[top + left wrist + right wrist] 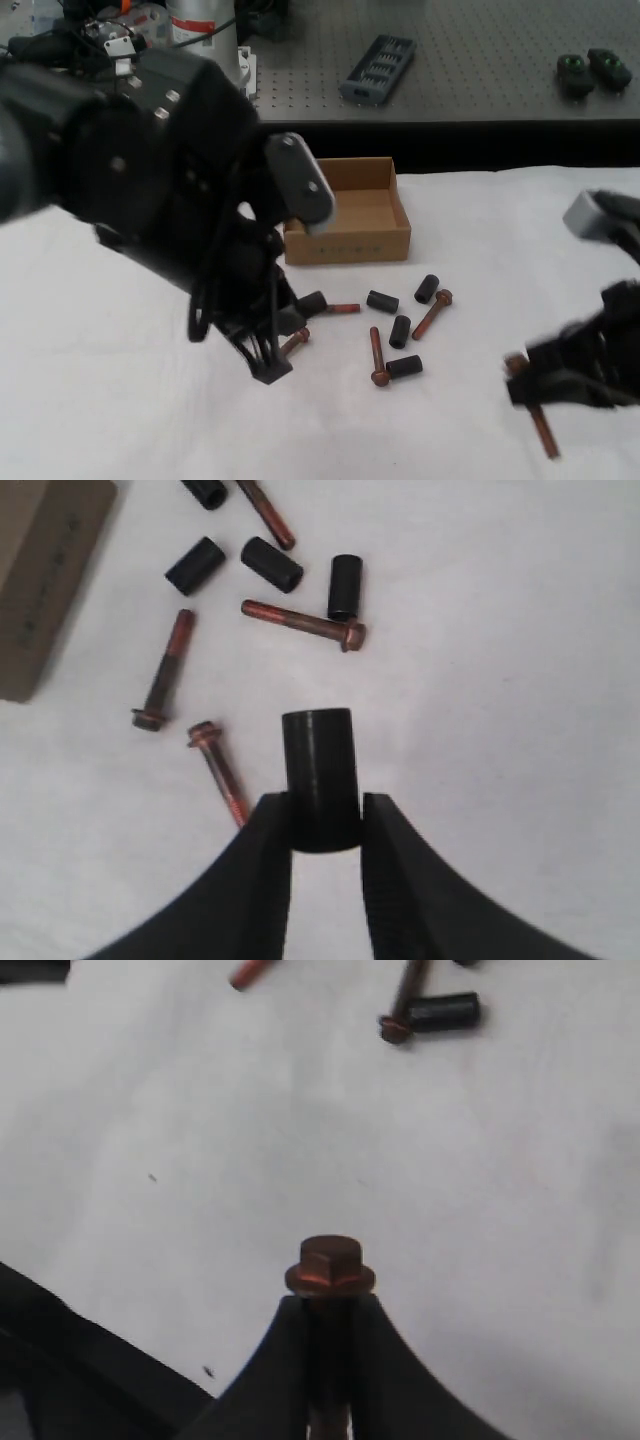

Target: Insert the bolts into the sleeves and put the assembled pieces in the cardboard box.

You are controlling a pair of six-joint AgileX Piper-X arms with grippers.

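Left gripper (322, 812): I read it as clamped on a black sleeve (319, 755). The sleeve stands out past the fingertips, open end forward, above the white cloth (500, 740).

Just beside one finger, on the cloth: nearest bolt (221, 775), rusty and flanged, with its head pointing away from the gripper.

Farther ahead: second bolt (164, 672), lying apart from the nearest one, and a crosswise bolt (300, 622), whose head sits just beside an upright-lying sleeve (345, 586).

Beyond those: middle sleeve (271, 563) and side sleeve (195, 565), near each other but not touching.

Farthest ahead: far bolt (266, 512) and far sleeve (203, 490), both cut by the edge of my left wrist view.

Off to one side of that far group: cardboard box (40, 580), which shows me one outer wall. In my high view its top is open.

Right gripper (328, 1310): I read it as closed on a gripped bolt (330, 1267). The hex flanged head sits just past the fingertips, and the shank runs back between the fingers.

Well ahead of the right gripper, on the cloth: distant sleeve (443, 1012), with a distant bolt (398, 1010) just beside it.

In my high view the loose bolts and sleeves lie between the two grippers, which are well apart.
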